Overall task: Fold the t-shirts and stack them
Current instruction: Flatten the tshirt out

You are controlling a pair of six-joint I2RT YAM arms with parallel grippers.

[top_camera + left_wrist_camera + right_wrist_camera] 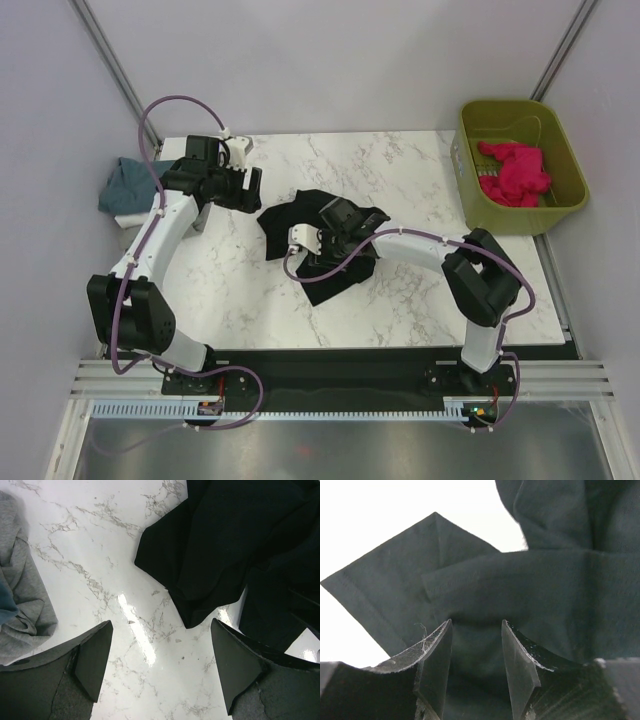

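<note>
Black shirt [330,282] crumpled on counter [400,170]
Right gripper [476,625] hovers over a fold, fingers [437,665] slightly parted, likely to pinch it; left gripper [160,625] gapes beside the hem (bare counter below)

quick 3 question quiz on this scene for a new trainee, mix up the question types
1. True or false: the left gripper is holding the black t-shirt.
2. What lies in the olive-green basket? A. a pink-red cloth B. a white shirt C. nothing at all
3. Fill in: in the top view, the grey and teal shirts lie to the ___ of the black t-shirt.

Key: 1 false, its jaws are open with nothing between them; 2 A; 3 left.
</note>
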